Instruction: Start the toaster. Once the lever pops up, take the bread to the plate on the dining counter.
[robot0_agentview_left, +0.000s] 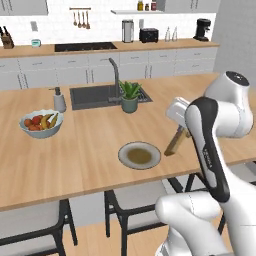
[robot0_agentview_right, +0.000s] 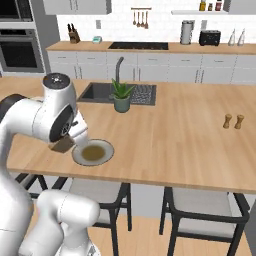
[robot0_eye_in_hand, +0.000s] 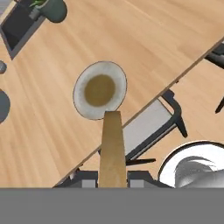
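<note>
Tan bread (robot0_eye_in_hand: 112, 146) pinched edge-on in jaws — fingertips hidden behind slice — beside plate (robot0_agentview_left: 140, 155).

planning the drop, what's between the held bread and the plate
Nothing: in the hand view, the bread's far tip overlaps the plate's rim.

No text, label, brand, number or sign is showing clearly enough to read. The arm (robot0_agentview_left: 212, 165) is carrying a line of small light marks along its dark link — too small and blurred to make out. The toaster (robot0_agentview_left: 149, 35), sitting on the far counter, is showing nothing legible on its front — it is too far off.
</note>
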